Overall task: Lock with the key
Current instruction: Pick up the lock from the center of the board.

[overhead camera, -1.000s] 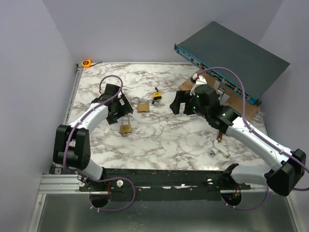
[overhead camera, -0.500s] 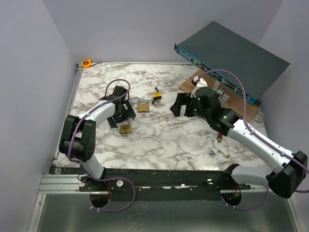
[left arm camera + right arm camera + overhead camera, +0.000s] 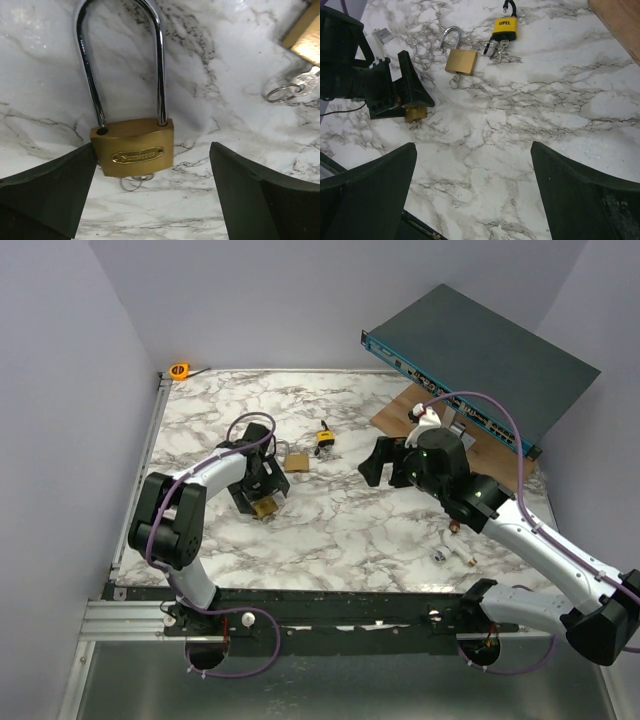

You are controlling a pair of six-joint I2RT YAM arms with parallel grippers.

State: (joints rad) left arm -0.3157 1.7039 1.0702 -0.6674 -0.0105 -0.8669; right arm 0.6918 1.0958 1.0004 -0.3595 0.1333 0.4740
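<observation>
While the left pincer (image 3: 262, 492) stood apart, the brass padlock (image 3: 132, 147) lying within its gap, hoop unlatched, gripping seemed the step; next it needed to squeeze the body. Right pincer (image 3: 383, 462) hung apart.

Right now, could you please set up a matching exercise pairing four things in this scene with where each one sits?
Things:
1. long-shackle brass padlock
2. yellow padlock
3. orange tape measure
4. rack unit

Places:
A. far left corner of the table
B. between the open fingers of the left gripper
C. far right, by the wooden board
D. mid-table, with keys beside its body

Pairs: 1-B, 2-D, 3-A, 4-C.
</observation>
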